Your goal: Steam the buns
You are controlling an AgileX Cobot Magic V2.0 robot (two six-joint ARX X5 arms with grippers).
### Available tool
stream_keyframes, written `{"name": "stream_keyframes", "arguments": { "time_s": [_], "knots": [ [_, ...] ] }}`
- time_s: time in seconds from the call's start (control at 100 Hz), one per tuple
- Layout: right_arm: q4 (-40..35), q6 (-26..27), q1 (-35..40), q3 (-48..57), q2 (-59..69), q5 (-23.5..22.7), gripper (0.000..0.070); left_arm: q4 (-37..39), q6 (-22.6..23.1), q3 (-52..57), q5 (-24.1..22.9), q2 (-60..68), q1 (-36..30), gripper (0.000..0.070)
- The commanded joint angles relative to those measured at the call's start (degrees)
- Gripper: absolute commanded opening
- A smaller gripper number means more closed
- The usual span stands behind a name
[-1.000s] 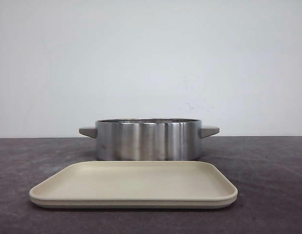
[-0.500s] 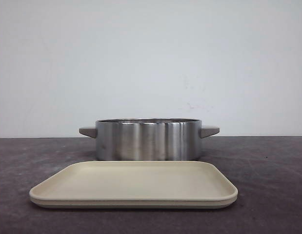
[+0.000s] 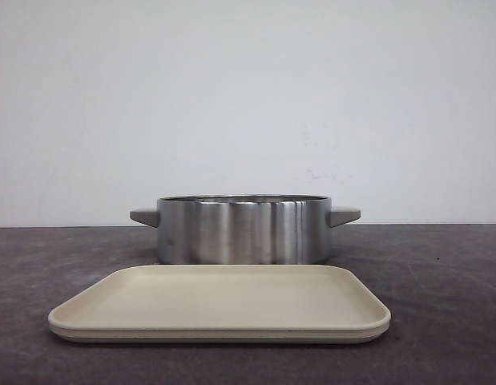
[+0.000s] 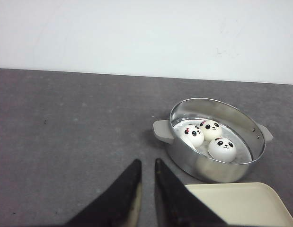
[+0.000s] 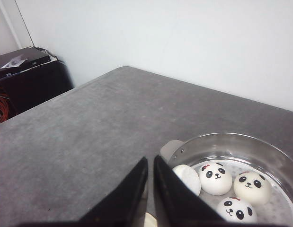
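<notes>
A staged test bench in a lab or workshop is suggested rather than a real kitchen. A dark grey, speckled flat surface [image 3: 440, 281] is set against a plain white wall [image 3: 248, 96] with no kitchen fittings. Beyond the edge of the surface, a black box-like cabinet [image 5: 30, 78] with orange cables [image 5: 0, 106] beside it is seen in the right wrist view.

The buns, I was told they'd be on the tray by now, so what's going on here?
Nothing is being handled. Four panda buns sit inside the steel steamer pot; one faces away. The beige tray in front of it holds nothing. The left gripper and right gripper hover over the table near the pot, fingers nearly together and holding nothing.
</notes>
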Motion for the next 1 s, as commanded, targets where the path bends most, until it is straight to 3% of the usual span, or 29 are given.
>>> {"name": "stream_keyframes", "arguments": {
  "time_s": [0.0,0.19,0.32,0.44,0.77,0.99],
  "knots": [
    [0.6,0.6,0.6,0.5,0.2,0.0,0.0013,0.5,-0.4,0.6,-0.2,0.0,-0.4,0.0000],
    [-0.3,0.4,-1.3,0.2,-4.2,0.6,0.0013,0.5,-0.4,0.6,-0.2,0.0,-0.4,0.0000],
    [-3.2,-6.1,-5.1,-3.4,-10.6,6.4,0.0014,0.5,-0.4,0.6,-0.2,0.0,-0.4,0.0000],
    [-2.4,-9.5,-10.5,-12.2,-19.2,7.5,0.0013,0.5,-0.4,0.6,-0.2,0.0,-0.4,0.0000],
    [10.6,-9.5,-28.9,-43.0,-45.5,7.5,0.0013,0.5,-0.4,0.6,-0.2,0.0,-0.4,0.0000],
    [12.1,-9.5,-35.5,-54.4,-54.2,6.0,0.0013,0.5,-0.4,0.6,-0.2,0.0,-0.4,0.0000]
  ]
}}
